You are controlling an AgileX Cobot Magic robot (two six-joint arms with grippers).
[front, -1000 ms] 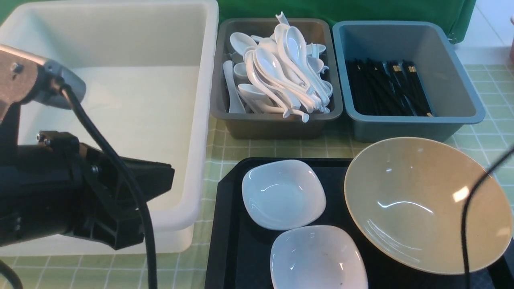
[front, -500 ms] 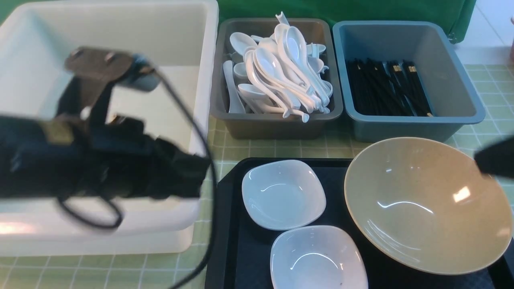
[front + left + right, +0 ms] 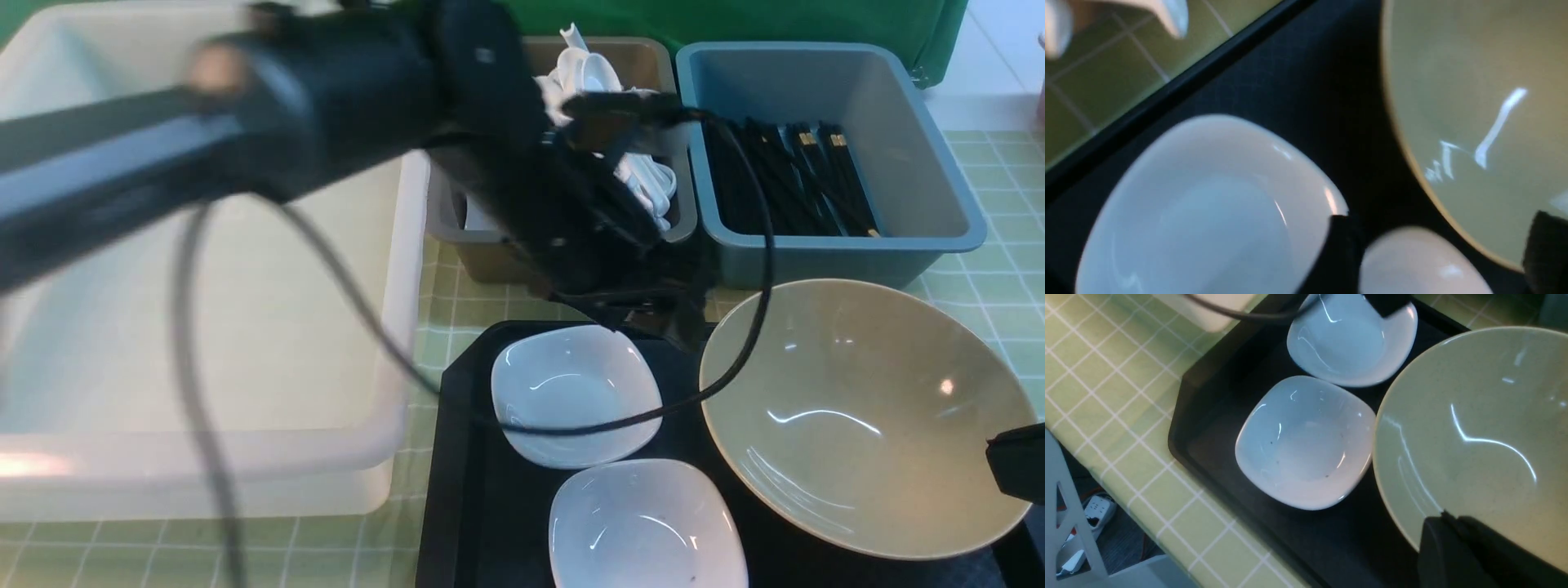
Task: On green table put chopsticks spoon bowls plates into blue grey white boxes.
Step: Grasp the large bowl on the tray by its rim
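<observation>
My left gripper (image 3: 653, 322) hangs open and empty just above the black tray, between the far white plate (image 3: 575, 396) and the tan bowl (image 3: 857, 416). In the left wrist view the gripper (image 3: 1443, 253) spans the near plate (image 3: 1412, 265) and the bowl's rim (image 3: 1474, 102). My right gripper (image 3: 1016, 469) is at the bowl's right edge; in the right wrist view its tips (image 3: 1447, 522) are pressed together over the bowl (image 3: 1486, 416). The near plate (image 3: 645, 527) lies at the tray's front. Spoons (image 3: 645, 175) fill the grey box (image 3: 490, 261). Chopsticks (image 3: 800, 180) lie in the blue box (image 3: 898, 106).
The big white box (image 3: 404, 327) stands at the left, partly hidden by my left arm. The black tray (image 3: 473, 490) holds both plates and the bowl on the green table (image 3: 996, 286). A cable loops over the far plate. The table's edge shows in the right wrist view.
My left arm has swung from over the white box to the right, over the tray's far edge. My right gripper has come lower at the bowl's right side.
</observation>
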